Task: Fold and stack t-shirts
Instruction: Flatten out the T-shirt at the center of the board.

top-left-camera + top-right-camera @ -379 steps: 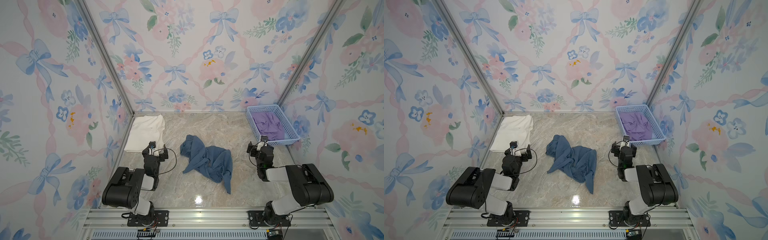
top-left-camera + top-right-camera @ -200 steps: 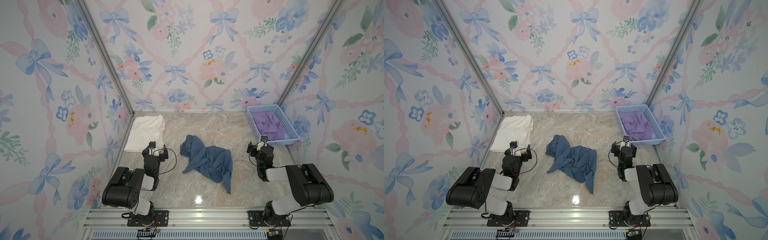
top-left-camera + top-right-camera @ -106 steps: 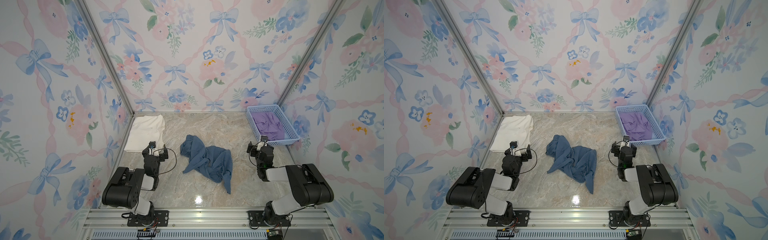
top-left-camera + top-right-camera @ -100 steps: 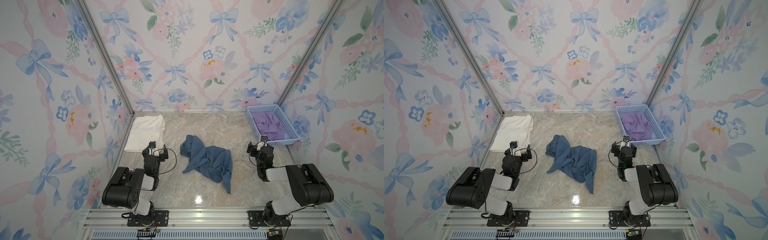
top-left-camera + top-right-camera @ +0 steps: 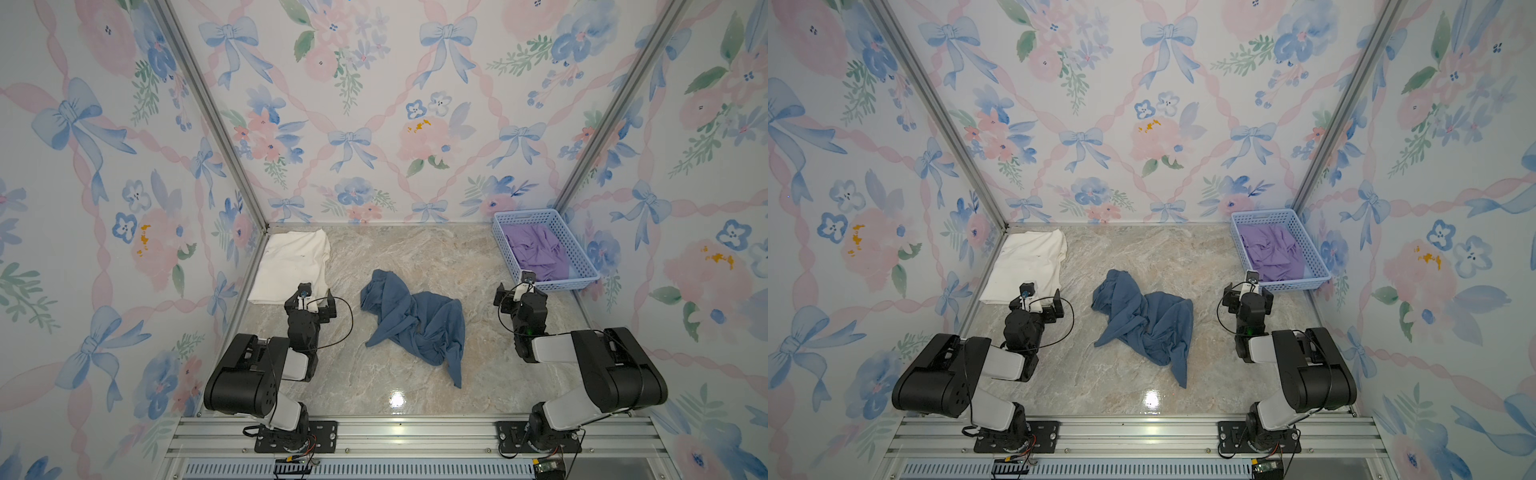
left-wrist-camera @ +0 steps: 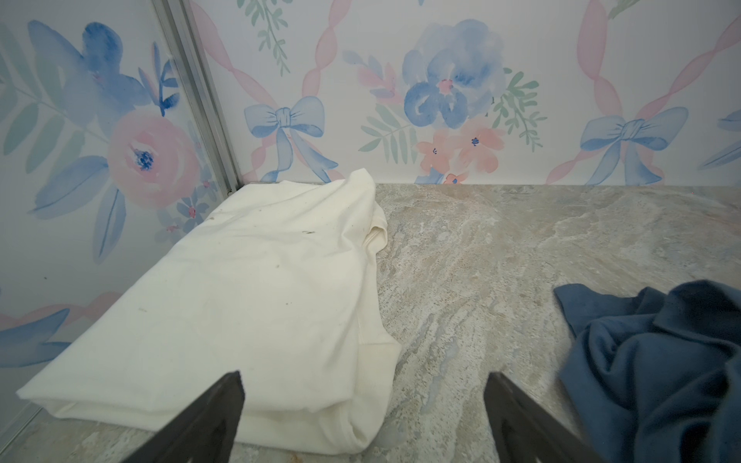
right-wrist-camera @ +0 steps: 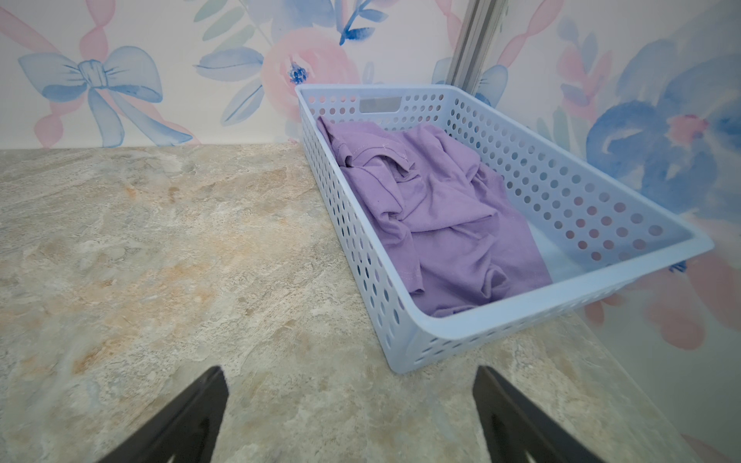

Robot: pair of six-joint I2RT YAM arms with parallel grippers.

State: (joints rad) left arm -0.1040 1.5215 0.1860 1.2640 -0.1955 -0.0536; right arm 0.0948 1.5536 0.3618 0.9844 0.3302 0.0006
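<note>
On the table (image 5: 415, 257) a basket (image 5: 557, 285) holds purple cloth (image 5: 536, 251); left gripper (image 6: 365, 377) and right gripper (image 7: 349, 368) gape wide

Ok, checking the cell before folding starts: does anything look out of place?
The slate-blue t-shirt lies crumpled in the middle, unfolded, while the cream-white t-shirt sits folded flat in the far left corner. A purple garment is bunched in the blue basket.

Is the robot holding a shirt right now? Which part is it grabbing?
Nothing is held. The left gripper and right gripper are both open and empty; the blue t-shirt lies crumpled between them.
</note>
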